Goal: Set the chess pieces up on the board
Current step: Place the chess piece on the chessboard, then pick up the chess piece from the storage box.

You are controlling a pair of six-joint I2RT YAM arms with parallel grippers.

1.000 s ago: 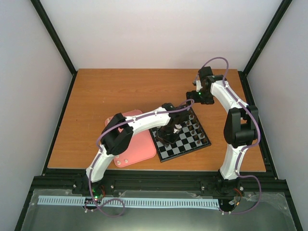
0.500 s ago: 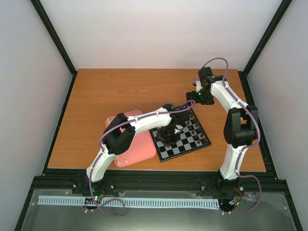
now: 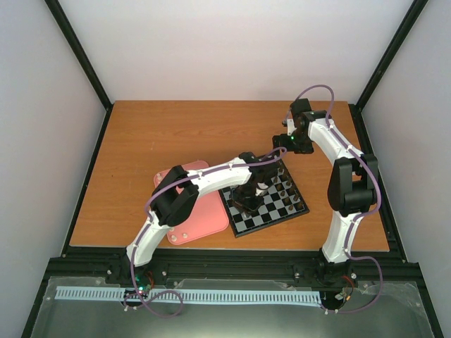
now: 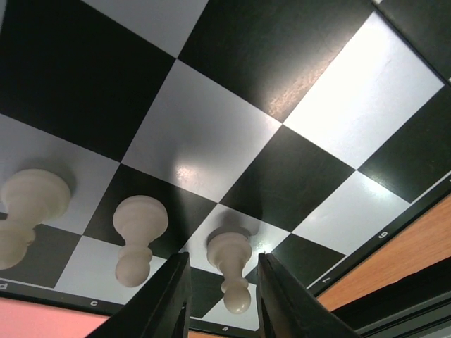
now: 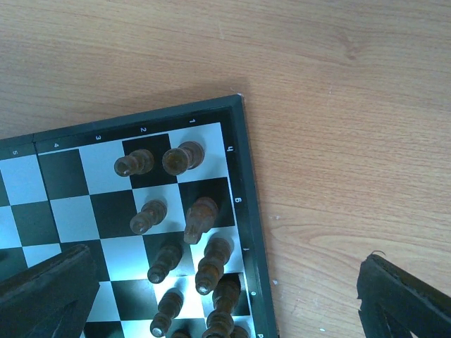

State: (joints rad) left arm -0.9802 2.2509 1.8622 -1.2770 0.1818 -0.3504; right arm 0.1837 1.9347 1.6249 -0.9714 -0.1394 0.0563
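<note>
Fingers [image 4: 169, 299] of the left pincer [image 4: 223, 267] stand apart, one on each side of a cream pawn [image 4: 231, 262], and as far as the wrist view shows neither pad touches it. The pawn stands upright between them on a light square close to the rim of the board [image 4: 211, 141]. It looks seated, so I judge the step in hand to be letting it go and leaving it there. To do that well, keep the gap even on both sides and draw the pincer straight up along the pawn's own axis. Any sideways drift would let a finger clip the head and tip it. Just to the pincer's left, two more cream pieces [image 4: 137, 236] stand in the same line, so a swing that way is the risk. A corner of the pink tray [image 4: 42, 327] shows beyond the rim there. Ahead of the pincer the squares lie bare. At the far corner of the board the right pincer [image 5: 225, 292] hangs with its fingers wide apart above the dark brown pieces [image 5: 201, 218], holding nothing and well clear of the pawn.
</note>
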